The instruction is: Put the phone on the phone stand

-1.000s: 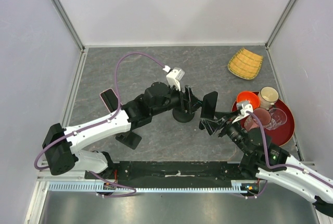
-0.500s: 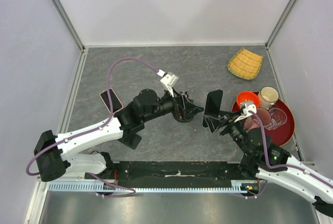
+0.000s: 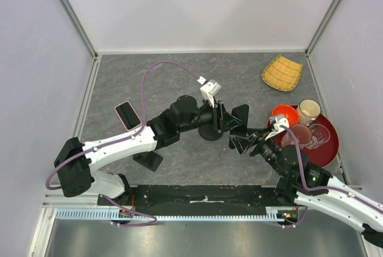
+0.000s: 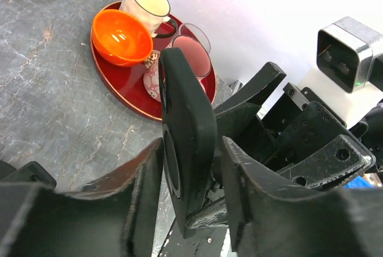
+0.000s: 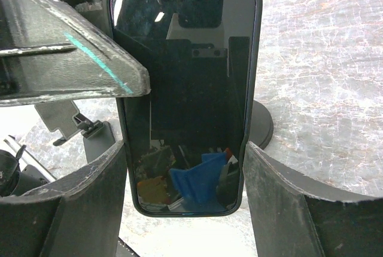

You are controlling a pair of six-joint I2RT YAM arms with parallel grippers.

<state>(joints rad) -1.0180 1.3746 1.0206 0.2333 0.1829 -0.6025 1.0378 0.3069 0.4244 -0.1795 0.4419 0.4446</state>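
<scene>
The phone, a black-cased slab with a dark screen, stands upright above the table just right of the round black phone stand base. My right gripper is shut on its lower side edges; the right wrist view shows the screen between both fingers of the right gripper, with the stand base behind. My left gripper is open and straddles the phone's front and back. In the left wrist view the left gripper frames the phone edge-on, with a narrow gap at the right finger.
A red tray at the right holds an orange bowl, a cup and glasses. A yellow woven basket lies at the back right. A pink-edged phone-like slab lies at the left. A small black block sits near the left arm.
My left arm pulled back to the left half a second ago, then came forward again so its fingers now enclose the phone. The right gripper has kept the phone nearly still.
</scene>
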